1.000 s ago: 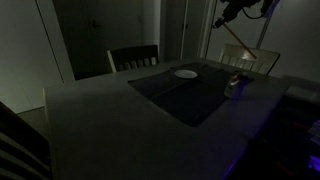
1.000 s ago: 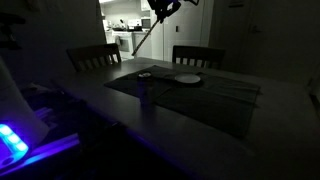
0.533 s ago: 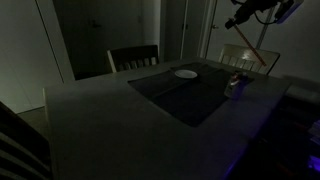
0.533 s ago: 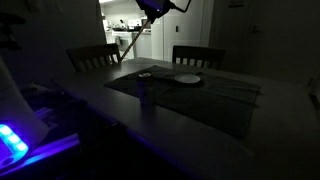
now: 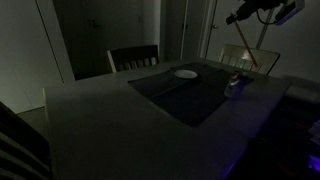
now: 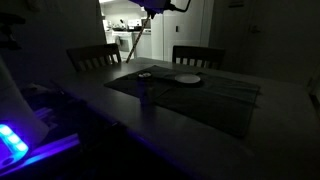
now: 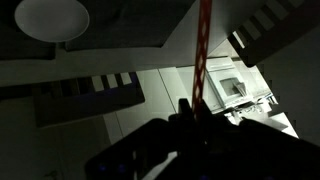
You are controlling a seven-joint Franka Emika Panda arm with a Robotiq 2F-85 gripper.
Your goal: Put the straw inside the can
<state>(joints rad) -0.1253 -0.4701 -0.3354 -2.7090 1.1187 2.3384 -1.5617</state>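
Beyond wrist view, can [image 5: 235, 86]; straw [image 7: 202, 50] in hand [image 7: 192, 112]

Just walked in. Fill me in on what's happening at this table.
The robot's gripper is shut on a long, thin reddish-orange straw and holds it high in the air, slanting downward. The small greyish-silver can stands upright on the dark table, apart from a flat round white plate. The straw is not yet in the can.

The straw [image 5: 247, 46] is held slanted by the pincer [image 5: 236, 18] at upper right. The can [image 5: 234, 85] is seen below on the tabletop [image 5: 100, 110].
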